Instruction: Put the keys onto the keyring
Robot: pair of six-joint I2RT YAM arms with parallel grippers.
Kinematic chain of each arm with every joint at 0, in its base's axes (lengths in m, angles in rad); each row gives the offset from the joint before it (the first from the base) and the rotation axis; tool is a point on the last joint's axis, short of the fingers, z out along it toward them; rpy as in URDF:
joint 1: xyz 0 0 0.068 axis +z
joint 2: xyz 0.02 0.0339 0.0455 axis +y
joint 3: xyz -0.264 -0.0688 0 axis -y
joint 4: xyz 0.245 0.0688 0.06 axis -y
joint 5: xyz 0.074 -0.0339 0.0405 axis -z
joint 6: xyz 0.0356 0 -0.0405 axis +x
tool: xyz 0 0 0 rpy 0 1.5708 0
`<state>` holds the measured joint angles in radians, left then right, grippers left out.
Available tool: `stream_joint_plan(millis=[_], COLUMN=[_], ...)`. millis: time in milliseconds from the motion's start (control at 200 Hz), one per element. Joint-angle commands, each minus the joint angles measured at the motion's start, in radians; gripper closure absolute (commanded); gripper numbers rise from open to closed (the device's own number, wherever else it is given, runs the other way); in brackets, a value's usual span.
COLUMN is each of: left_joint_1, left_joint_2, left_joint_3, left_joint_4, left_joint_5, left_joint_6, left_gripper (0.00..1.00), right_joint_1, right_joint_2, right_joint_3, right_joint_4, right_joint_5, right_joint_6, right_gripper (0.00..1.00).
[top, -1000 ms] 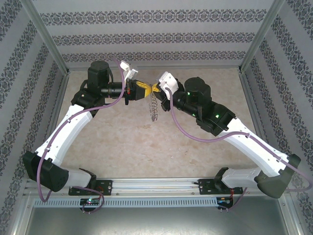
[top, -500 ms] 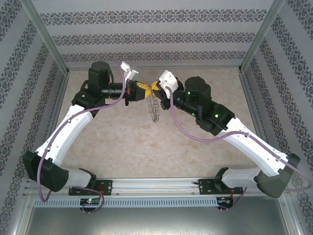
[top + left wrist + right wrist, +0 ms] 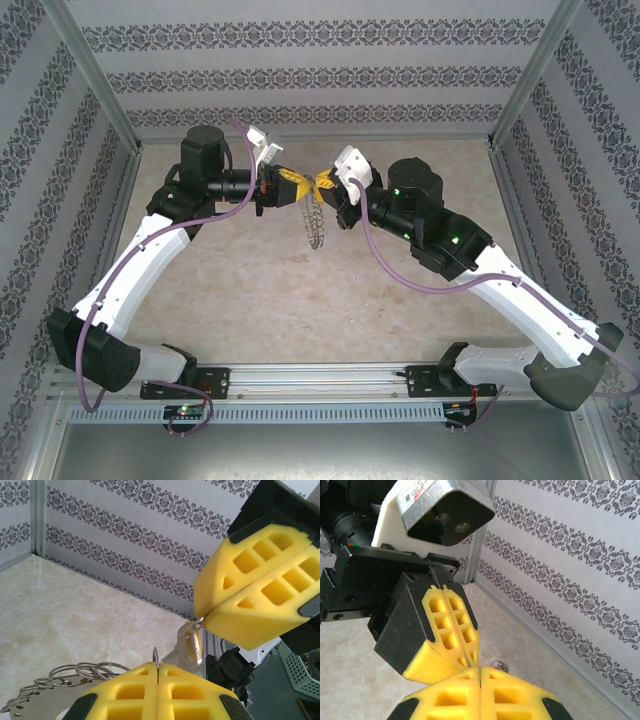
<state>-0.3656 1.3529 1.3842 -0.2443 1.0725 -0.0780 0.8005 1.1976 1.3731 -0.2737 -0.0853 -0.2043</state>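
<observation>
Open table (image 3: 250, 290) surrounds left claw (image 3: 296, 186) and right claw (image 3: 323, 181), meeting tip to tip, keyring (image 3: 316, 226) dangling beneath.

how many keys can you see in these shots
1: a tiny key with yellowish head and silver blade, pinched at the tips of the shut right gripper, just past the left gripper. Others may be hidden inside the grips or among the dangling grey metal rings.

Beige marbled table (image 3: 260, 290), patterned walls (image 3: 320, 75), metal posts (image 3: 95, 80)
</observation>
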Motion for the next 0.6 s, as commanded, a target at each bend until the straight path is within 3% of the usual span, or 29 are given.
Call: stream_joint_plan(millis=[0, 595], left_joint_1=[-0.003, -0.004], left_joint_2=[-0.037, -0.027], left_joint_3=[-0.004, 0.002], left_joint_4=[0.009, 0.029], left_joint_5=[0.032, 0.04], left_joint_6=[0.021, 0.012], left_gripper=[1.0, 1.0], right_joint_1=[-0.003, -0.003], right_joint_2=[0.011, 0.037], right_joint_3=[0.012, 0.017], right_joint_4=[0.007, 0.001], right_joint_5=[-0.027, -0.014], right_joint_6=[0.025, 0.012], right_gripper=[1.0, 1.0])
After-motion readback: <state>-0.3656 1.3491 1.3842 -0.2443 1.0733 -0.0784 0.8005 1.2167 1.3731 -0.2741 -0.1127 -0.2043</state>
